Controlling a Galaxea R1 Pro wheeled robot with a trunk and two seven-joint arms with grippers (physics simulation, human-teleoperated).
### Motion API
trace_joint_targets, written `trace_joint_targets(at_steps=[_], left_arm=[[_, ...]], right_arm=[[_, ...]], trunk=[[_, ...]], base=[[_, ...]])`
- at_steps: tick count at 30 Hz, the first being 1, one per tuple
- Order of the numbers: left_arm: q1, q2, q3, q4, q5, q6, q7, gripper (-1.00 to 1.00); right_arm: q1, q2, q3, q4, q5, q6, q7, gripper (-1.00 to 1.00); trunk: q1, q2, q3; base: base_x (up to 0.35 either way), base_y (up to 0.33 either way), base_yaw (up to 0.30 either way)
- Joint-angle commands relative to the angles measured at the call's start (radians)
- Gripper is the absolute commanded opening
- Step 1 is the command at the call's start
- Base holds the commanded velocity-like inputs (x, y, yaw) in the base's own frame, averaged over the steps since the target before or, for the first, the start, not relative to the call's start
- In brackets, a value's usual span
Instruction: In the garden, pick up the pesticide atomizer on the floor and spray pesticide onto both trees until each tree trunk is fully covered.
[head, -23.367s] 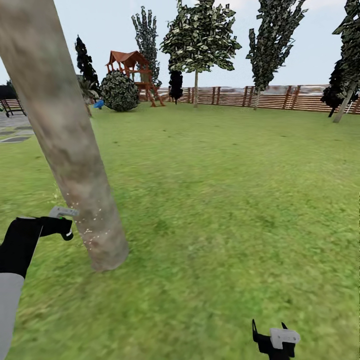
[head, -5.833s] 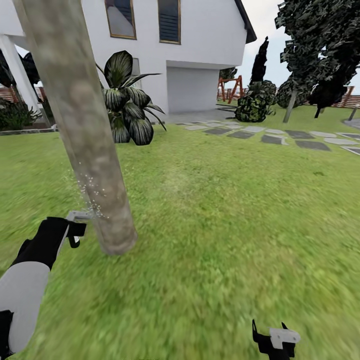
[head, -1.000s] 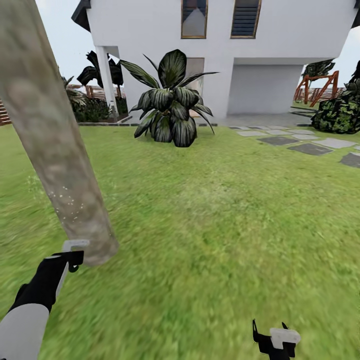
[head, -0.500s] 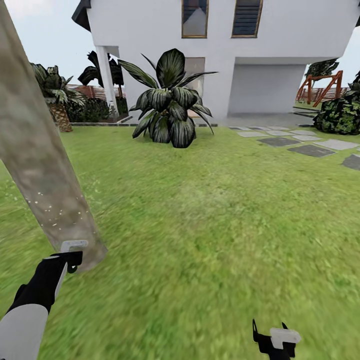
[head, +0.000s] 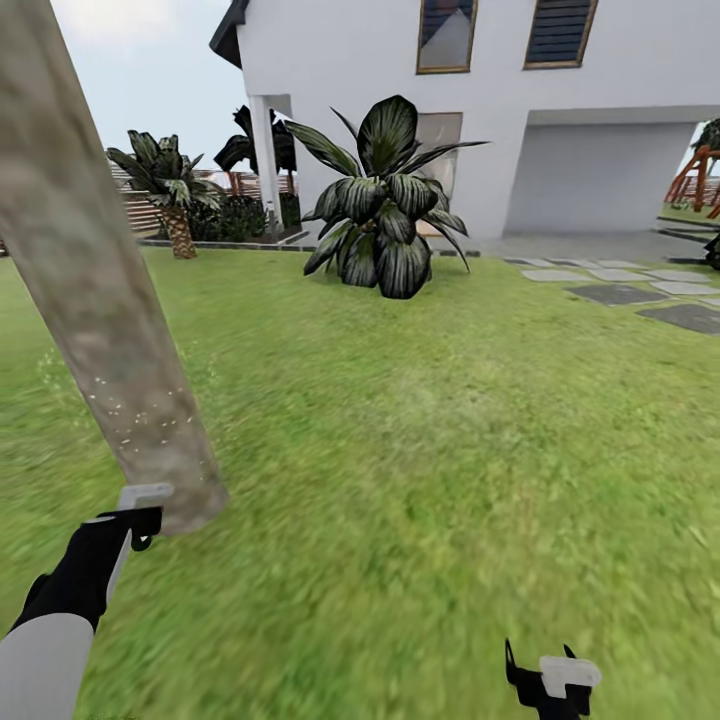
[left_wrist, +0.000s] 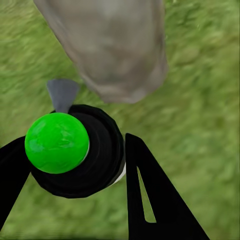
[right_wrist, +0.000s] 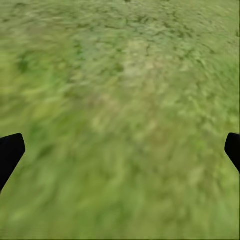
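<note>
Close to the robot, on the lawn (head: 450, 480), the left gripper (left_wrist: 75, 165) is clamped on the pesticide atomizer (left_wrist: 80, 152): in the left wrist view its black fingers (left_wrist: 150, 200) stand on both sides of the dark round body. The dot on top of the atomizer looks bright green in this view, not red. Its grey nozzle (left_wrist: 62, 94) points toward the base of the tree trunk (head: 110, 300), just beside it. In the head view the pale cap (head: 143, 495) is almost at the foot of the trunk, where the trunk meets the grass.

Small pale specks show on the lower part of this trunk, probably spray, though they are too small to be sure. The higher part of the trunk looks bare of specks.

The right gripper (head: 545, 685) hangs low over the grass, well apart from the trunk; its fingertips are wide apart and hold nothing.

Farther off stand a broad-leaved shrub (head: 385, 220), a small palm (head: 170, 185), stepping stones (head: 640, 295) and the white house (head: 480, 110).

My judgement: the pick-up is done and the spraying of this trunk is under way near its base. Whether this trunk is fully covered I cannot tell, so I cannot say how much is left.
</note>
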Motion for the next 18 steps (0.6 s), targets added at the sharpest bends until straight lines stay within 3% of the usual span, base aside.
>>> trace_joint_targets(at_steps=[1,14,18], left_arm=[[0.0,0.0,0.0,0.0,0.0,0.0,0.0,-1.0],[0.0,0.002,0.001,0.0,-0.001,0.0,0.0,-1.0],[0.0,0.002,0.001,0.0,-0.001,0.0,0.0,-1.0]], right_arm=[[0.0,0.0,0.0,0.0,0.0,0.0,0.0,1.0],[0.0,0.0,0.0,0.0,0.0,0.0,0.0,1.0],[0.0,0.0,0.0,0.0,0.0,0.0,0.0,1.0]], trunk=[[0.0,0.0,0.0],[0.0,0.0,0.0],[0.0,0.0,0.0]], base=[[0.169,-0.25,0.274],[0.165,-0.25,0.038],[0.159,-0.25,0.195]])
